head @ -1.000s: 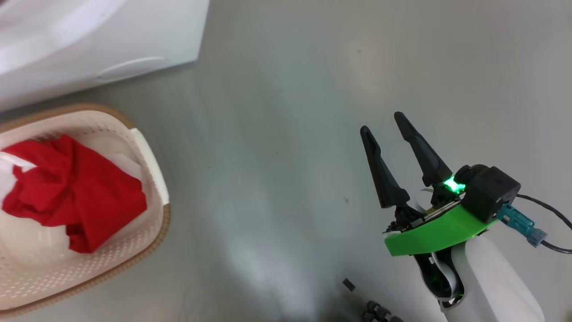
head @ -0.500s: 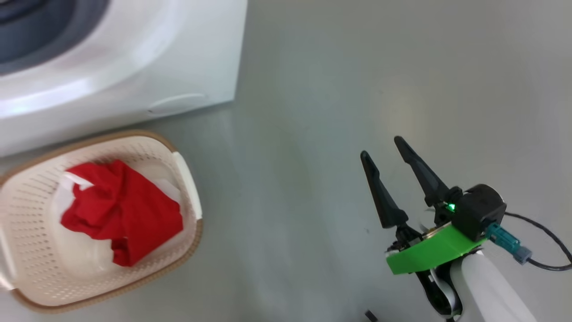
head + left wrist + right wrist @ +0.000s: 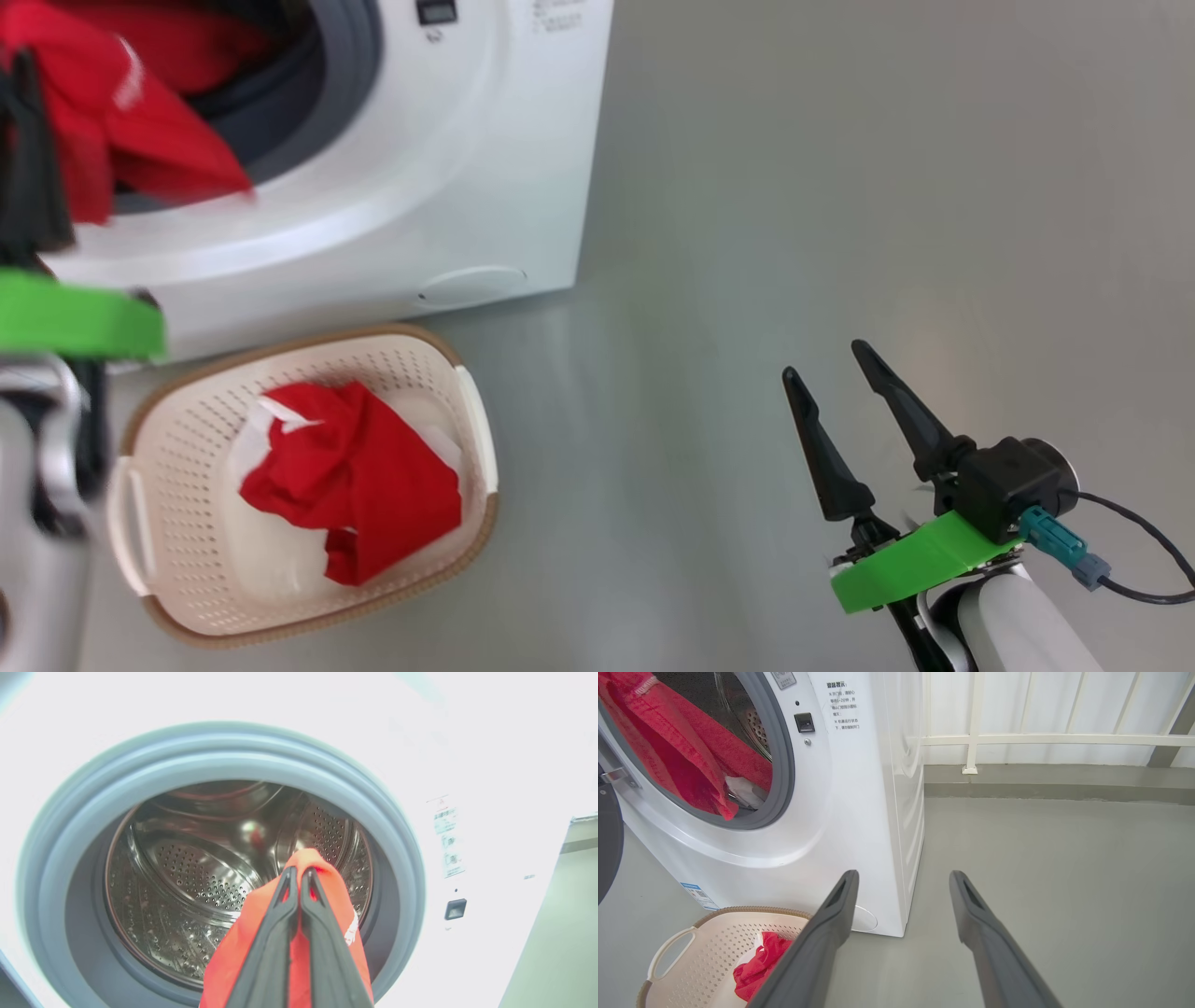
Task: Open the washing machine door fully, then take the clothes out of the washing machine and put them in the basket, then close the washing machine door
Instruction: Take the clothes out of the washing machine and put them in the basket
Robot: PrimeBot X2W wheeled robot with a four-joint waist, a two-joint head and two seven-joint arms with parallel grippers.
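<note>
The left gripper (image 3: pixel 297 873) is pressed shut and pinches a red cloth (image 3: pixel 233 952) between its tips. In the left wrist view the cloth hangs in front of the round hole of the washing machine (image 3: pixel 490 756). Behind it are the grey ring (image 3: pixel 233 760) and the shiny drum (image 3: pixel 187 872) with little holes.

In the head view the right gripper (image 3: pixel 825 359) is spread wide and holds nothing. It is over the grey floor (image 3: pixel 747 187), well apart from the basket (image 3: pixel 201 420). The basket sits on the floor just in front of the washing machine, with another red cloth (image 3: pixel 364 476) inside.

In the right wrist view the black washing machine door (image 3: pixel 606 844) stands open at the left edge.
</note>
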